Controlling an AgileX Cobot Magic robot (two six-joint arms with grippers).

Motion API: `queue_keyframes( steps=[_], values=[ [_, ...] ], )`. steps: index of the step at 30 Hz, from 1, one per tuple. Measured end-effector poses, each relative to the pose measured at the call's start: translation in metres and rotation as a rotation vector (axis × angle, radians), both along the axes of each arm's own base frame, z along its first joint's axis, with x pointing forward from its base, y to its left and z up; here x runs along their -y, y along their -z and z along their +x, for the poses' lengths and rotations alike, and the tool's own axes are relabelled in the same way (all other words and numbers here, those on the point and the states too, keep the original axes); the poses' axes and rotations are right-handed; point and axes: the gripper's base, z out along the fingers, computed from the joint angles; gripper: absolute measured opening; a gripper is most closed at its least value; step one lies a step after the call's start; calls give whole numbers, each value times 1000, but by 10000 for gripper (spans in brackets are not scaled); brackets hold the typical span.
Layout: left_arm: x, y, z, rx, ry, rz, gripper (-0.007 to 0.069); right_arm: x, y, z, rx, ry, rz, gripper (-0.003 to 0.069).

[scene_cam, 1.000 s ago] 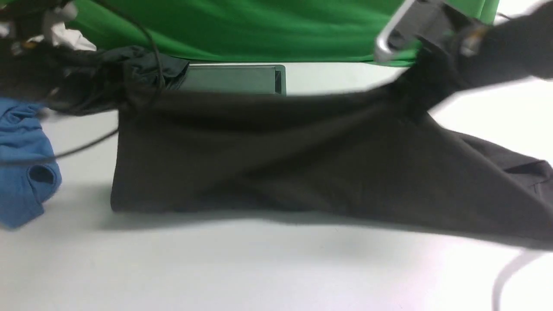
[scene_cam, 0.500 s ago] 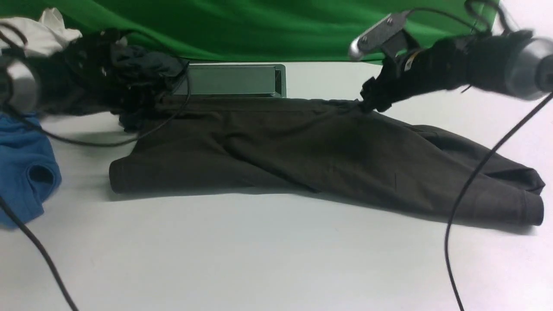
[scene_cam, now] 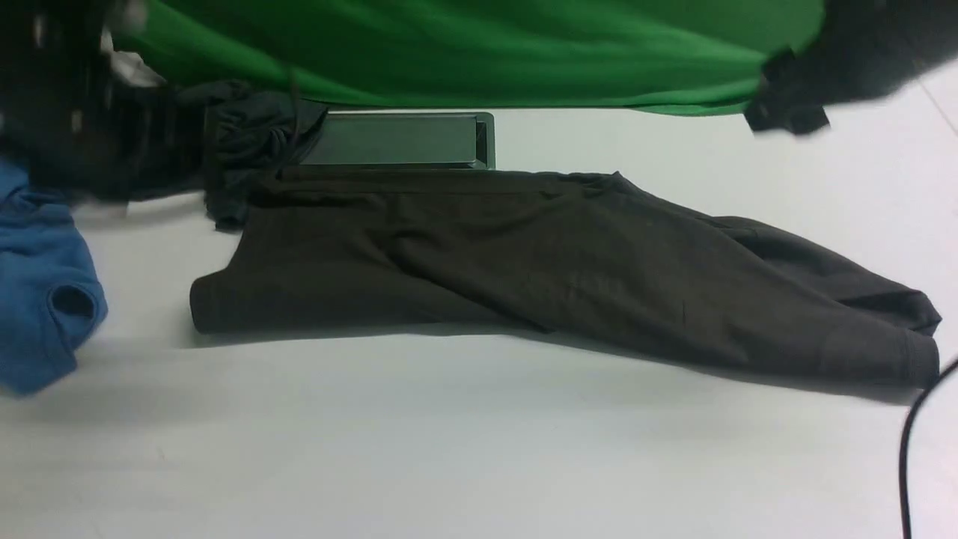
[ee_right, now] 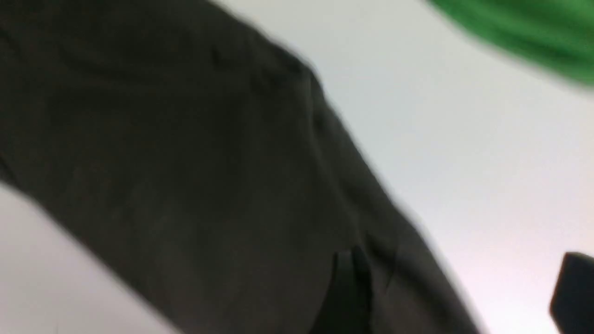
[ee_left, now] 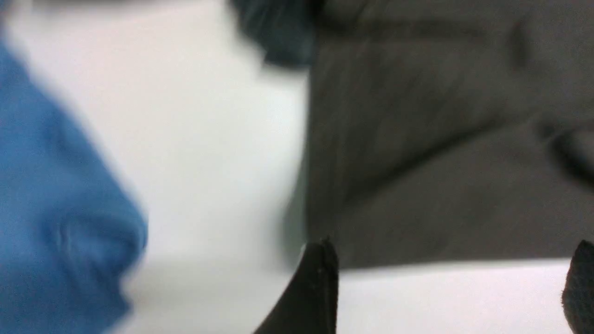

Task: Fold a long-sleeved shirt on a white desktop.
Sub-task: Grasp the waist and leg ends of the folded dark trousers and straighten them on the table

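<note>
Both arms show black and blurred: the left arm [scene_cam: 67, 112] as a dark mass, the right arm [scene_cam: 868, 45] ending in a blocky right tool [scene_cam: 786, 116]. A thin black cable [scene_cam: 907, 449] curves nearby. The left tool [ee_left: 450, 278] has matte black fingers [ee_left: 318, 287] tapering to narrow tips.

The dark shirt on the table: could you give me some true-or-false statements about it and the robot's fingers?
1. The long-sleeved shirt lies on the white desktop. True.
2. The right fingers clamp the shirt. False: they stand apart, holding nothing.
3. A blue garment lies on the robot's left of the shirt. True.
4. The shirt touches the blue garment. False: bare desktop shows between them.
5. The left fingers stand apart, holding nothing. True.
</note>
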Motion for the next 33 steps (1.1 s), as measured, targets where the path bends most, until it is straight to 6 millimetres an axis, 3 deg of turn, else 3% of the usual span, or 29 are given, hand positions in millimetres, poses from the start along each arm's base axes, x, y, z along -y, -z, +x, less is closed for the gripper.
queue_keyframes(
  steps=[1,3,4,5,7,13,18,20,26,28,33],
  values=[
    [2,26,-14,-68,-55,-37,693,2,15,-5,-53,3,-11,528],
    [6,54,-26,-116,-107,-95,693,2,34,-12,-119,7,-4,528],
    [6,54,-26,-116,-110,-102,693,1,35,-13,-125,7,-1,528],
    [10,71,-33,-109,-163,-164,693,1,46,-17,-150,10,6,528],
    [12,83,-35,-61,-217,-216,693,1,51,-19,-160,11,21,528],
    [13,93,-25,113,-334,-322,693,-5,46,-21,-129,-13,87,528],
    [8,111,-17,51,-379,-335,694,-5,43,-22,-119,-20,98,528],
    [2,127,-10,8,-425,-347,693,-6,41,-23,-113,-24,104,528],
    [-4,129,3,83,-430,-323,680,-6,36,-25,-98,-31,116,528],
    [-4,130,4,92,-411,-309,645,-6,34,-27,-92,-33,117,528],
    [-5,131,4,92,-336,-269,355,-4,21,-33,-60,-27,130,527]
  ],
)
